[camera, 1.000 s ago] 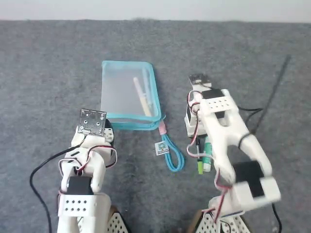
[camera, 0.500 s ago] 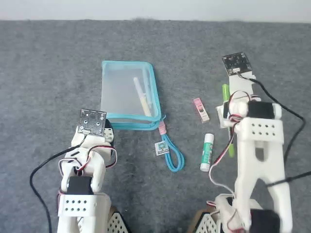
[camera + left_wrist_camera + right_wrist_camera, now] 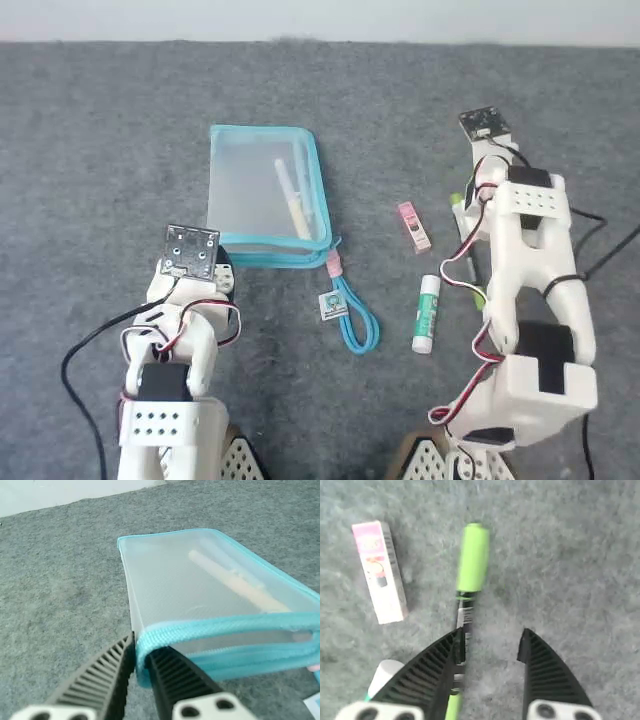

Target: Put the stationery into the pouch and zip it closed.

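The translucent pouch point(image 3: 262, 200) with a teal zip edge lies flat, and a pale pen point(image 3: 293, 200) rests inside it. My left gripper point(image 3: 142, 662) is shut on the pouch's point(image 3: 200, 590) near teal edge. Right of the pouch lie a pink eraser box point(image 3: 414, 226), a glue stick point(image 3: 427, 313) and a green marker point(image 3: 458, 203) that my right arm point(image 3: 515, 215) partly covers. My right gripper point(image 3: 490, 650) hangs open just above the green marker point(image 3: 472, 557), whose barrel runs along one finger. The pink eraser box point(image 3: 380, 572) lies beside it.
A teal strap with a small tag point(image 3: 350, 312) trails from the pouch's zip end toward the arms. Grey carpet point(image 3: 120, 120) covers the table, with open room to the left and at the back. Black cables point(image 3: 560, 190) run along the right side.
My right arm has swung from over the eraser and glue stick out to the right, and is now over the green marker. The left arm and the pouch have not moved.
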You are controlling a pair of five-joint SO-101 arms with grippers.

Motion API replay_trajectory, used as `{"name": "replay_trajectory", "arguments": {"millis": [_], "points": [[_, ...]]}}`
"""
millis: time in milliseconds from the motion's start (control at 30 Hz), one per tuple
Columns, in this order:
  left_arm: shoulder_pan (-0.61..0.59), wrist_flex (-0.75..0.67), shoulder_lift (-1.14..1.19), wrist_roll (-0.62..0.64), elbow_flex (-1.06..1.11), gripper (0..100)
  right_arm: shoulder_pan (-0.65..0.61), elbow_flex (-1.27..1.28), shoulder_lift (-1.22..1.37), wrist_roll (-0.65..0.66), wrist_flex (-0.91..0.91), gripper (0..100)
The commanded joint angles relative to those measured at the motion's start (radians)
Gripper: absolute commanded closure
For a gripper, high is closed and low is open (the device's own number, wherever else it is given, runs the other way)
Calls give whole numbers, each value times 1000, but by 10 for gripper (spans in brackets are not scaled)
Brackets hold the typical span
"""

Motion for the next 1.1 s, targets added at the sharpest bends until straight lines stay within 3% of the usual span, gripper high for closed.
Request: {"name": "replay_trajectory", "arguments": {"millis": [0,267,500,1067], "points": [[-5,2,-3,-11,-47,988,-16,-54,-36,-14,-19,817],[-5,-60,-3,-12,-15,988,-47,169,-259,41,93,828],[-6,-57,-3,-12,-15,988,-67,540,-472,17,-10,868],[-11,-55,-3,-12,-15,988,-31,560,-260,-17,-117,872]]}}
